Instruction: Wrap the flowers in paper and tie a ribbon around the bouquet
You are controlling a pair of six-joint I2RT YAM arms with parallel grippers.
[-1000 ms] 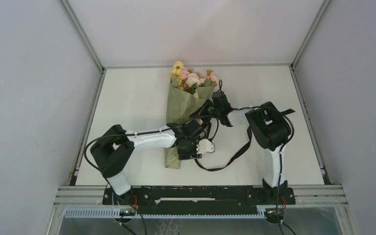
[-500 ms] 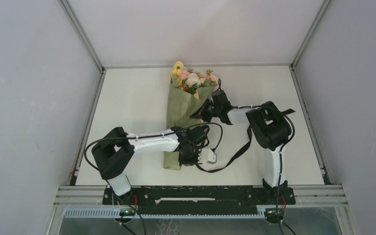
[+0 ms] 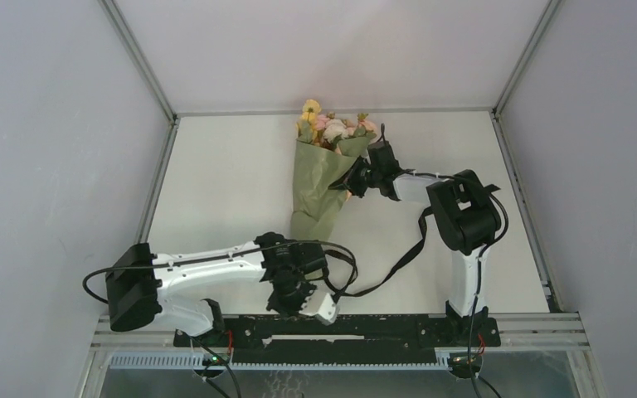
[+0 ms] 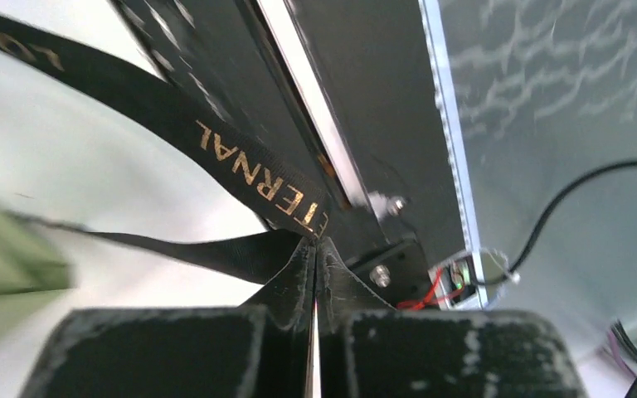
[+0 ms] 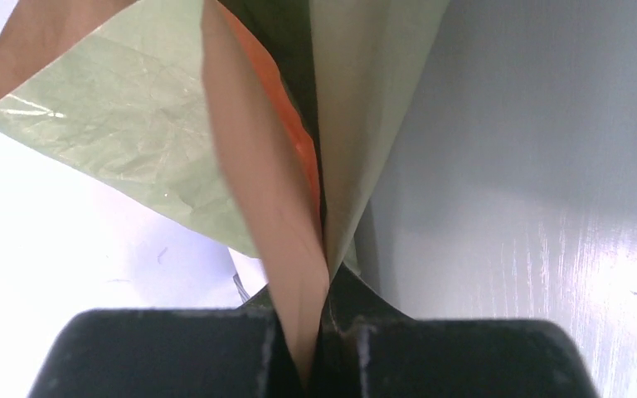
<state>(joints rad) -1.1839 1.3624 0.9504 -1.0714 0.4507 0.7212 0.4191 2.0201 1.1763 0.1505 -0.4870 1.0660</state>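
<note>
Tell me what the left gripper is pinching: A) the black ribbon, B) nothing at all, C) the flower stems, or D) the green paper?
A: the left wrist view shows the left gripper closed on the black ribbon with gold lettering. The green paper is pinched in the right gripper instead.

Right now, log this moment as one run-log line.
left gripper: shut on ribbon | right gripper: shut on paper edge of bouquet | knot: none visible

The white table (image 3: 216,182) carries the bouquet (image 3: 319,186) and the black ribbon (image 3: 405,255).
</note>
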